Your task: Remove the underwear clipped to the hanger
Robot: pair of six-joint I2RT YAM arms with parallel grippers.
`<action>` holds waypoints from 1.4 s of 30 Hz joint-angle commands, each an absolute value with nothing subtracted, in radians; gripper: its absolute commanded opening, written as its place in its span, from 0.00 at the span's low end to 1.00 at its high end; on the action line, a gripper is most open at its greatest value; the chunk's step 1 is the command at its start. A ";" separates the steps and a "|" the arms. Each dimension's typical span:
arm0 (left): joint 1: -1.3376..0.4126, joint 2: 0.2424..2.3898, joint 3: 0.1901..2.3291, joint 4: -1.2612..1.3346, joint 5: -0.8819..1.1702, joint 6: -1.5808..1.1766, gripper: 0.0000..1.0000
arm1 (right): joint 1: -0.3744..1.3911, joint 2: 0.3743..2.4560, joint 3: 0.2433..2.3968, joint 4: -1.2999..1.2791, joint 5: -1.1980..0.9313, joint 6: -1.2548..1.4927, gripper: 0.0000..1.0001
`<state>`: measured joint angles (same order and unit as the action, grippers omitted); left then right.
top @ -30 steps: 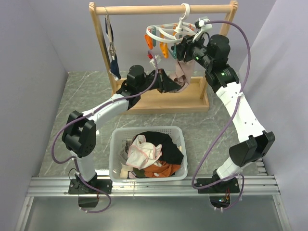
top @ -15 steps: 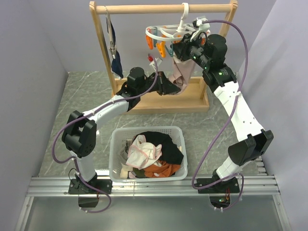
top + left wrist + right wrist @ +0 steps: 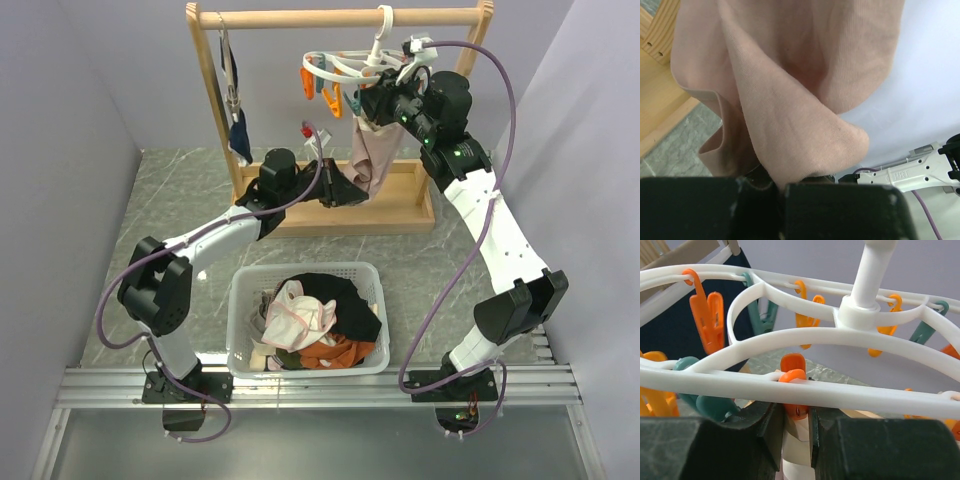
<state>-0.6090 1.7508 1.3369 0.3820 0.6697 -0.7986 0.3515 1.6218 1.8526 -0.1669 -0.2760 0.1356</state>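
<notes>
The left arm (image 3: 215, 232) reaches from its base at the near edge, over the worktop (image 3: 180, 200), to the wooden rack (image 3: 340, 210) at the back. It stretches out low and long. The left jaws are pinched tight on the bottom of the pale pink-beige underwear (image 3: 372, 160). In the left wrist view the soft cloth (image 3: 790, 100) folds down and goes in between the two fingers.

The right arm (image 3: 500, 235) stands tall and bends over at the top, up by the white hanger (image 3: 345, 68). The right jaws are closed on an orange peg (image 3: 792, 375) that hangs from the hanger's ring (image 3: 805, 335).

The hanger hooks over the top rail (image 3: 330, 18) of the rack. The pink-beige underwear hangs down from under it, right beside the right jaws. I cannot tell if a peg grips its top edge.

A white basket (image 3: 300, 270) sits on the worktop, between the two arms and in front of the rack. It is full of clothes. The black underwear (image 3: 335, 295) lies on top at the back. The whitish underwear with pink edging (image 3: 300, 315) lies on the left. An orange cloth (image 3: 335, 352) pokes out at the front.

A navy garment (image 3: 239, 135) hangs at the left end of the rack, well apart from the hanger. Other orange and teal pegs (image 3: 710, 322) dangle round the ring.
</notes>
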 commanded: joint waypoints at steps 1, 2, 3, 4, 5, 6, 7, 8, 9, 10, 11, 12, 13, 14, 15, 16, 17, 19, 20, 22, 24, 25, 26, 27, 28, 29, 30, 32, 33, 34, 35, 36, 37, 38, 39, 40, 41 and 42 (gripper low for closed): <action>-0.611 1.692 1.316 0.406 0.669 -0.787 0.01 | 0.350 1.589 1.882 -0.100 -0.204 0.172 0.24; -0.611 1.692 1.315 0.411 0.667 -0.788 0.01 | 0.351 1.586 1.872 -0.092 -0.201 0.181 0.31; -0.611 1.690 1.316 0.416 0.667 -0.795 0.01 | 0.353 1.586 1.867 -0.089 -0.193 0.183 0.36; -0.611 1.690 1.319 0.417 0.669 -0.795 0.01 | 0.356 1.580 1.858 -0.083 -0.187 0.187 0.42; -0.609 1.692 1.327 0.417 0.669 -0.796 0.01 | 0.357 1.574 1.835 -0.062 -0.172 0.195 0.43; -0.611 1.693 1.333 0.413 0.667 -0.795 0.01 | 0.360 1.563 1.821 -0.046 -0.166 0.199 0.44; -0.612 1.694 1.341 0.413 0.667 -0.795 0.01 | 0.362 1.557 1.807 -0.034 -0.155 0.204 0.47; -0.611 1.697 1.344 0.411 0.670 -0.795 0.01 | 0.365 1.551 1.781 -0.008 -0.147 0.213 0.48; -0.612 1.695 1.347 0.411 0.670 -0.793 0.01 | 0.368 1.542 1.770 -0.003 -0.135 0.216 0.48; -0.612 1.697 1.351 0.408 0.670 -0.793 0.01 | 0.370 1.537 1.763 -0.002 -0.127 0.218 0.49; -0.611 1.697 1.354 0.410 0.670 -0.793 0.01 | 0.371 1.536 1.752 0.026 -0.121 0.224 0.49; -0.611 1.697 1.356 0.410 0.669 -0.793 0.01 | 0.376 1.531 1.746 0.032 -0.115 0.227 0.50; -0.612 1.698 1.358 0.410 0.672 -0.795 0.01 | 0.376 1.525 1.738 0.040 -0.117 0.230 0.51; -0.611 1.701 1.361 0.408 0.673 -0.795 0.01 | 0.383 1.519 1.711 0.067 -0.114 0.230 0.54; -0.612 1.700 1.362 0.408 0.673 -0.796 0.01 | 0.388 1.505 1.697 0.080 -0.104 0.227 0.55; -0.611 1.701 1.362 0.408 0.673 -0.795 0.01 | 0.400 1.497 1.684 0.090 -0.078 0.224 0.59; -0.611 1.701 1.364 0.410 0.675 -0.796 0.01 | 0.408 1.494 1.671 0.104 -0.066 0.215 0.59; -0.612 1.704 1.365 0.410 0.675 -0.798 0.01 | 0.425 1.486 1.661 0.112 -0.039 0.206 0.61; -0.611 1.704 1.368 0.411 0.676 -0.798 0.01 | 0.433 1.488 1.661 0.115 -0.026 0.192 0.61; -0.612 1.710 1.376 0.408 0.678 -0.798 0.01 | 0.462 1.485 1.660 0.115 0.026 0.170 0.63; -0.612 1.709 1.381 0.411 0.681 -0.801 0.01 | 0.486 1.482 1.655 0.121 0.078 0.131 0.63; -0.612 1.710 1.384 0.411 0.681 -0.801 0.01 | 0.500 1.480 1.651 0.127 0.099 0.118 0.64; -0.612 1.710 1.385 0.411 0.681 -0.801 0.01 | 0.523 1.479 1.641 0.139 0.154 0.095 0.64; -0.612 1.713 1.388 0.410 0.683 -0.801 0.01 | 0.532 1.480 1.640 0.143 0.182 0.086 0.64; -0.612 1.713 1.391 0.410 0.684 -0.801 0.01 | 0.541 1.485 1.641 0.138 0.217 0.072 0.64; -0.612 1.712 1.390 0.410 0.684 -0.799 0.01 | 0.552 1.492 1.655 0.134 0.257 0.065 0.64; -0.612 1.710 1.390 0.411 0.684 -0.799 0.01 | 0.557 1.505 1.660 0.130 0.280 0.061 0.64; -0.611 1.710 1.390 0.408 0.684 -0.798 0.01 | 0.564 1.519 1.675 0.129 0.325 0.048 0.63; -0.612 1.709 1.390 0.407 0.684 -0.798 0.01 | 0.566 1.528 1.677 0.132 0.357 0.045 0.62; -0.612 1.709 1.387 0.408 0.684 -0.798 0.01 | 0.565 1.532 1.678 0.135 0.373 0.043 0.60; -0.612 1.706 1.385 0.410 0.684 -0.798 0.01 | 0.568 1.539 1.686 0.137 0.388 0.040 0.59; -0.612 1.706 1.385 0.408 0.683 -0.798 0.01 | 0.566 1.546 1.687 0.138 0.399 0.035 0.58; -0.612 1.703 1.381 0.411 0.683 -0.798 0.01 | 0.568 1.549 1.687 0.143 0.402 0.031 0.55; -0.612 1.701 1.378 0.411 0.681 -0.798 0.01 | 0.566 1.554 1.687 0.153 0.402 0.025 0.53; -0.611 1.701 1.378 0.411 0.681 -0.798 0.01 | 0.568 1.557 1.686 0.159 0.394 0.020 0.48; -0.612 1.698 1.378 0.411 0.681 -0.798 0.01 | 0.568 1.562 1.692 0.164 0.390 0.020 0.46; -0.611 1.698 1.381 0.410 0.681 -0.796 0.01 | 0.568 1.566 1.693 0.167 0.385 0.017 0.44; -0.612 1.700 1.381 0.408 0.681 -0.795 0.01 | 0.566 1.566 1.697 0.170 0.380 0.017 0.42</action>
<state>-0.6090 1.7359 1.3472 0.3767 0.6605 -0.8017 0.5652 1.5589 1.6493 0.1101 0.3428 0.0387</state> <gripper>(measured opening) 0.032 0.438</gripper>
